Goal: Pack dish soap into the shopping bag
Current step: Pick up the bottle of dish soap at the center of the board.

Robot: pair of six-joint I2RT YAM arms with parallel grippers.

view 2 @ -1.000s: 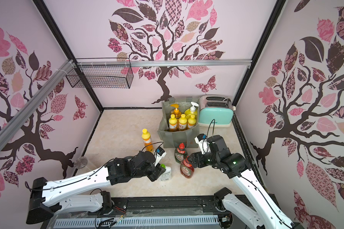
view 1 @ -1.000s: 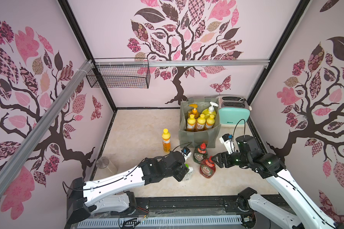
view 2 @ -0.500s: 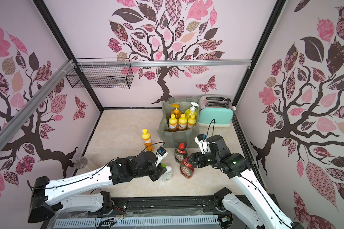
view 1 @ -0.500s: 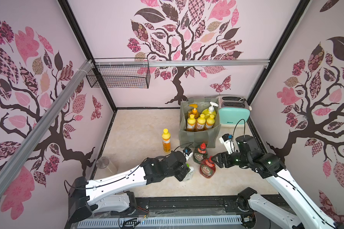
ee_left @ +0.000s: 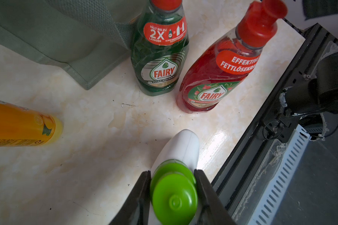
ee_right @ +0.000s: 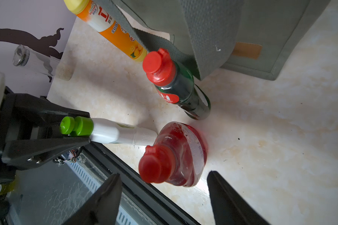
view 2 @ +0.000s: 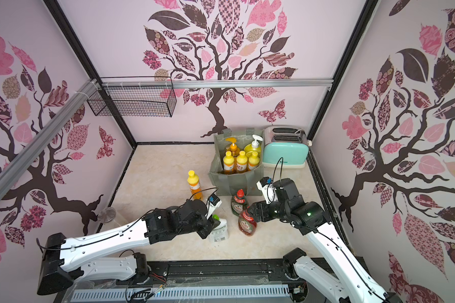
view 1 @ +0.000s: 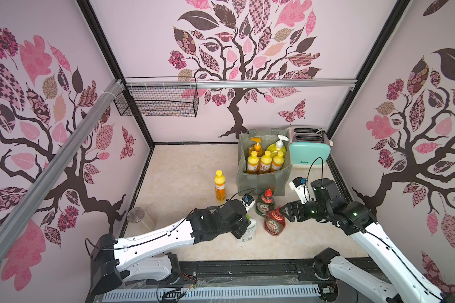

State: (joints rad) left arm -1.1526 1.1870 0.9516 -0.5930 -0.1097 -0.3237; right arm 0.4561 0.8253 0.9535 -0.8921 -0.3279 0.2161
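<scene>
Low in the centre of both top views, the left end effector [view 1: 243,228] has drawn its jaws in over the last second. It now pinches the green cap [ee_left: 174,194] of the white plastic dish soap bottle [view 2: 220,230]. The left wrist view shows both fingers [ee_left: 141,194] pressed against the cap's sides. The bottle rests on the pale marble-patterned desk [view 1: 181,168], roughly upright and, as far as I can judge, not yet lifted.

Just right of it, the right end effector [ee_right: 163,174] is unchanged. Its jaws stand wide apart beside the cap of the red Fairy bottle [view 1: 274,223], touching nothing. The green Fairy bottle [view 1: 265,207] stands just above that in frame, and 1 small orange yellow-capped bottle [view 1: 219,186] stands further left.

The boxy grey-green fabric shopping bag [view 1: 263,183], right of centre, holds 5 bottles; 4 remain outside.

With the grip made, the white bottle looks ready to be carried up to the bag. A hold on the cap alone may let the body swing.
</scene>
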